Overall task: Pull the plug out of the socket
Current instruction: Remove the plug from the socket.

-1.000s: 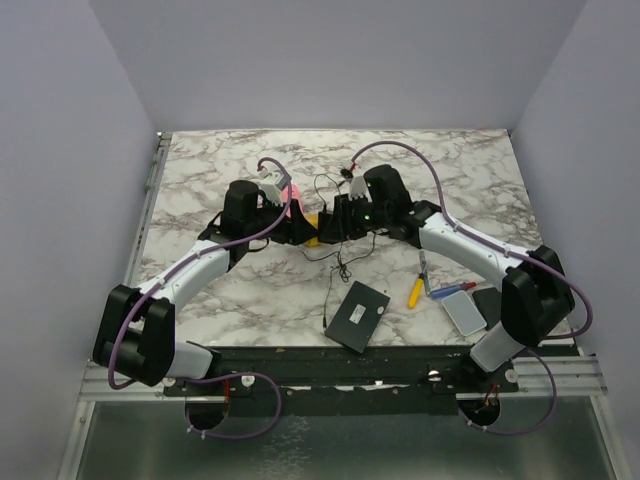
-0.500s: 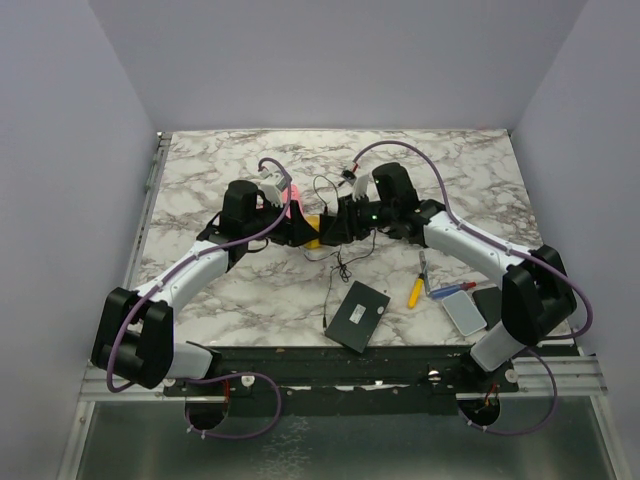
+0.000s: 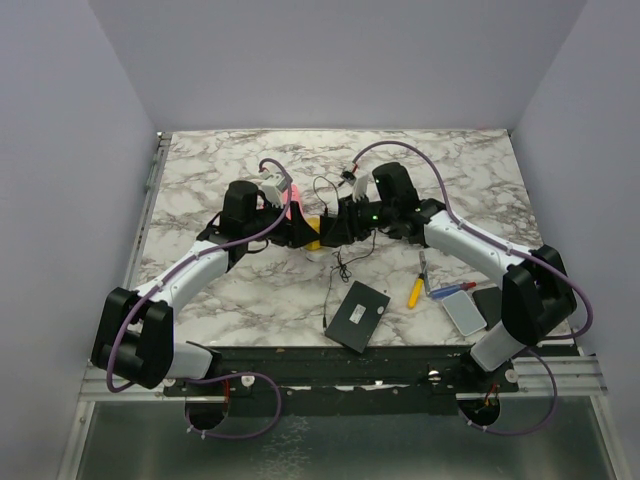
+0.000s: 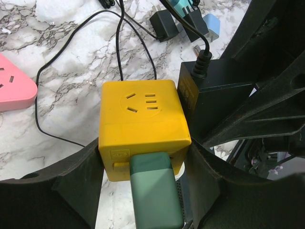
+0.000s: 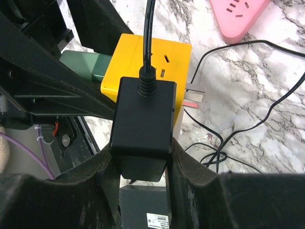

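Note:
A yellow cube socket (image 4: 143,119) is held in the air above the marble table, between both arms in the top view (image 3: 313,232). My left gripper (image 4: 143,179) is shut on its two sides; its fingers (image 4: 76,186) press against the cube. A green plug (image 4: 155,191) sticks out of the cube's near face. A black plug (image 5: 143,124) with a black cord sits against the cube's (image 5: 159,59) other side. My right gripper (image 5: 140,162) is shut on that black plug. It also shows in the left wrist view (image 4: 214,100), touching the cube with no visible gap.
A pink power strip (image 3: 291,200) lies behind the left gripper. Loose black cords (image 3: 335,265) trail toward a black flat box (image 3: 357,315). A yellow-handled tool (image 3: 415,292), a blue pen (image 3: 450,291) and a grey case (image 3: 465,312) lie at the right front. Small adapters (image 4: 164,24) lie beyond the cube.
The right arm has shifted slightly to the right and back at the wrist. Both grippers keep their holds and the cube has not visibly moved.

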{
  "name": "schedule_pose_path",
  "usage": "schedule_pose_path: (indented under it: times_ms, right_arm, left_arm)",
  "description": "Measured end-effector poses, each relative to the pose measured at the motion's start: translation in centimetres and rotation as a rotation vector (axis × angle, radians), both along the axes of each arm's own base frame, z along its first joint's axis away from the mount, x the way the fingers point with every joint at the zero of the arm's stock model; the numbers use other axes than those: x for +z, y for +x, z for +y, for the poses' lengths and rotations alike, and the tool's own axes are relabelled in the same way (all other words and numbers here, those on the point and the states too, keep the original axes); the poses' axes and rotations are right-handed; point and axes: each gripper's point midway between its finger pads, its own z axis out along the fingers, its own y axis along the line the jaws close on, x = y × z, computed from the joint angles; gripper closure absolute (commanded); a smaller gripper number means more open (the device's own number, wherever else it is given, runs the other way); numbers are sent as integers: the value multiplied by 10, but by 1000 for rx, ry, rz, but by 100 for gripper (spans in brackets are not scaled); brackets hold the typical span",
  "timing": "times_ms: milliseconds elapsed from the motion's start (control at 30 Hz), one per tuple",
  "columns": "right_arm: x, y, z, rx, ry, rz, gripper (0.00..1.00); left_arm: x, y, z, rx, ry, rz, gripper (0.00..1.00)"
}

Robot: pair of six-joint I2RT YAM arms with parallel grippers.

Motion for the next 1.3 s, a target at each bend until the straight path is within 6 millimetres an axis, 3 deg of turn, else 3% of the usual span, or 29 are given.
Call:
schedule_pose_path:
  times_ms: [800, 1300]
  right_arm:
    - [8, 6, 0, -144, -125, 69, 100]
    - [1, 10, 10, -206, -209, 64, 100]
  left_arm:
    - [7, 8, 1, 29, -8, -33, 100]
    - [1, 9, 7, 49, 18, -24, 100]
